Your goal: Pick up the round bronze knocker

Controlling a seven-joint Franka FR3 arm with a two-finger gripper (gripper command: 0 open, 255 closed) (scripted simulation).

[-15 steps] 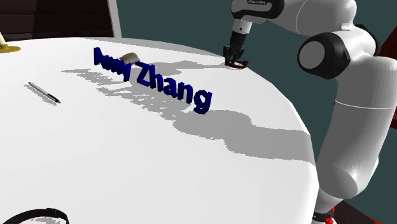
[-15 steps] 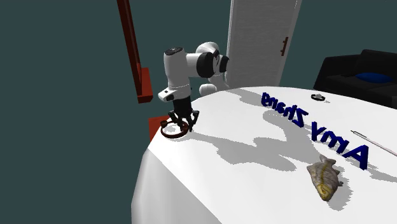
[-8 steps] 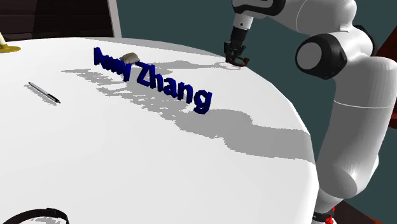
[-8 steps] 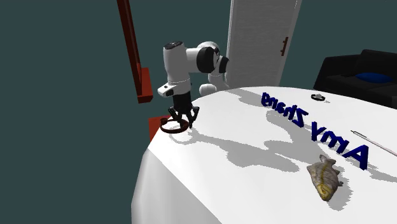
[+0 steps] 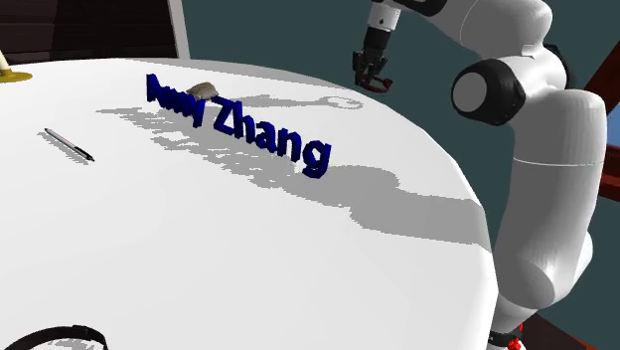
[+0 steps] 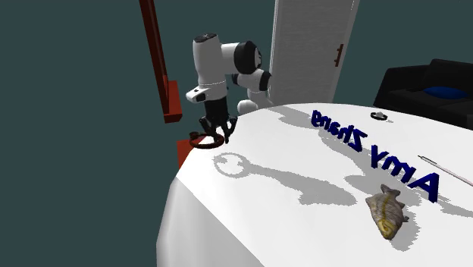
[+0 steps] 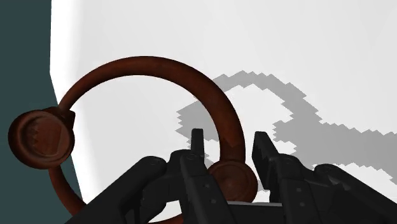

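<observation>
Lift phase, I judge: gripper [image 7: 229, 143] is clamped on the reddish-brown ring knocker [image 7: 146, 62], pinching the ring right by its round boss. Knocker hangs clear of the white table [image 6: 250, 220], near its edge, w/ ring shadow [image 6: 231, 164] beneath. Next move prob. needs a steady raise and firm grip, since the ring could pivot btwn the pads.
</observation>
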